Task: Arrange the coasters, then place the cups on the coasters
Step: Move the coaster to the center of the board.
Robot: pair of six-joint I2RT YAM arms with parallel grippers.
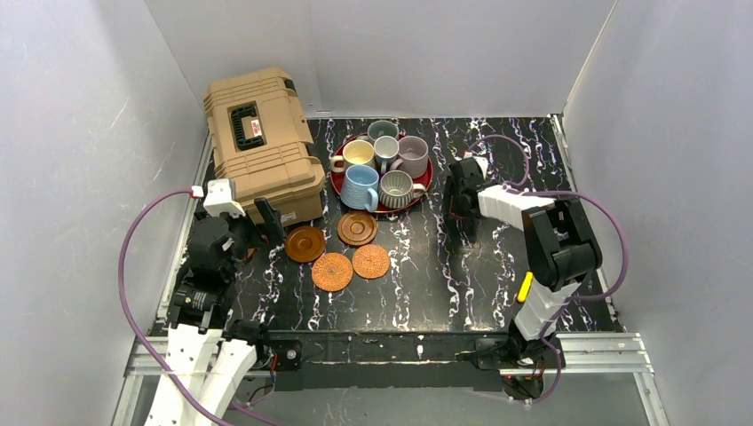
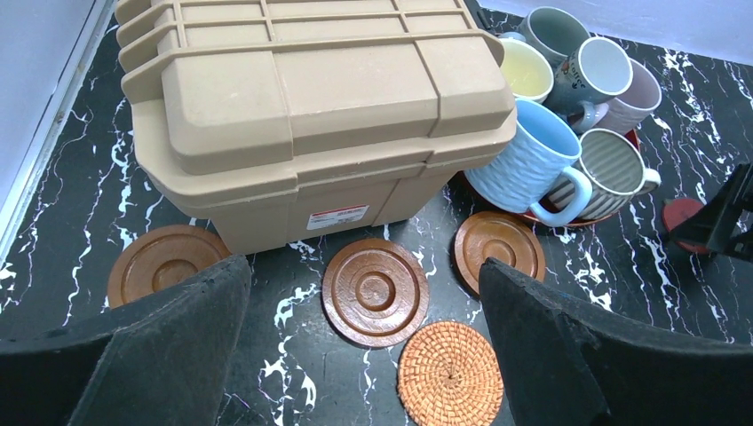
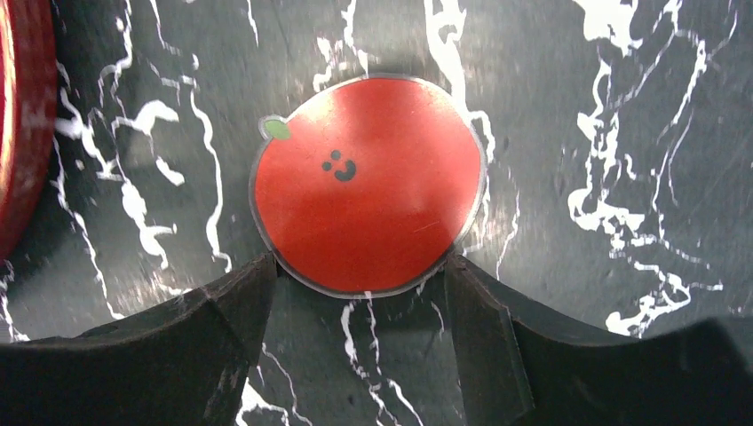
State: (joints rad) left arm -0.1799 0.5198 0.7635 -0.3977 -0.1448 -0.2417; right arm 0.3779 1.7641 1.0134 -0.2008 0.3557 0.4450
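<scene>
Your right gripper [image 3: 360,282] hangs open over the pinkish-red, apple-shaped flat coaster [image 3: 368,182], a fingertip at each side of its near edge, with nothing held. That coaster lies on the black marbled table [image 3: 622,106], near the large red round tray [image 3: 18,115]. Your left gripper [image 2: 364,266] stands wide open and empty above the dark brown ringed wooden coasters [image 2: 375,291], beside the tan plastic toolbox [image 2: 311,89]. The six ceramic mugs [image 1: 360,186] crowd the tray.

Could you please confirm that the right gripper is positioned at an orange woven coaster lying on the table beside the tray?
Not quite: the right gripper is at the red coaster, which has a small face and a green leaf, not an orange woven one. The right wrist view shows it lying on the table beside the tray, as you said.
</scene>
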